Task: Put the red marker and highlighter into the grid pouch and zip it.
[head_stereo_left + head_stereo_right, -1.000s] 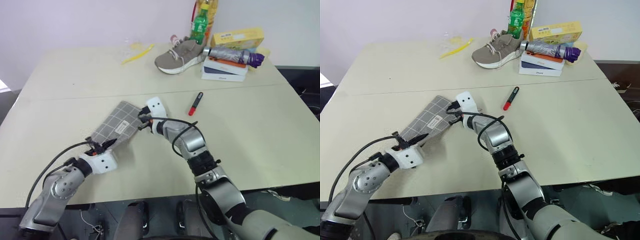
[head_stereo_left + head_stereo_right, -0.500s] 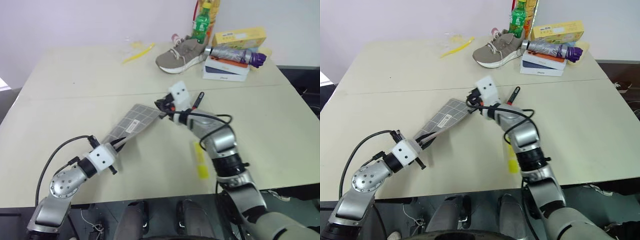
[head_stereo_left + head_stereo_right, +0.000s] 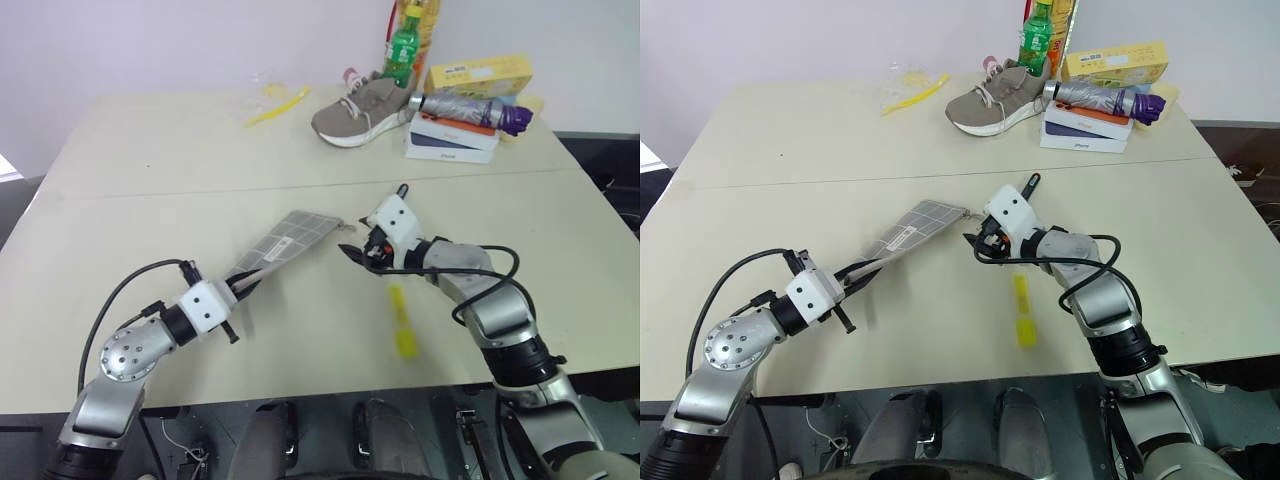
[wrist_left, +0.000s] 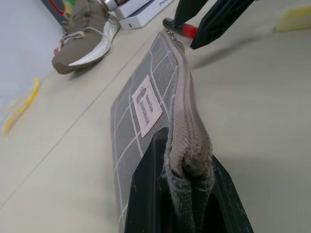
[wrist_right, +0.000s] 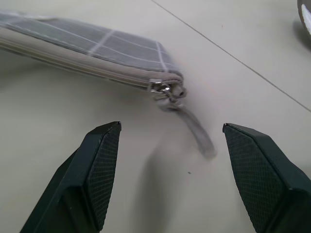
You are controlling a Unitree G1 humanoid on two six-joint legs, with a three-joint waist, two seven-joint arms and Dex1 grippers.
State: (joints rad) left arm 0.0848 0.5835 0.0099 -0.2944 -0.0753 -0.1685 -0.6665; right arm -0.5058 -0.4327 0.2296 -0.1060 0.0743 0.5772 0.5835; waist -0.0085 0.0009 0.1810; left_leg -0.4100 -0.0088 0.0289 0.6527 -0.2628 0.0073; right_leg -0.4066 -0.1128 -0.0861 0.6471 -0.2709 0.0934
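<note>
Lying just beyond wide right gripper jaws, grid pouch zipper pull

- The grid pouch lies mid-bench, left of the highlighter.
- The red marker lies farther off.
- A shoe sits at the far edge.

You see even, bright, diffuse light over the desk, with soft shadows. The highlighter is motion-blurred; in the wrist views, backgrounds go soft.
</note>
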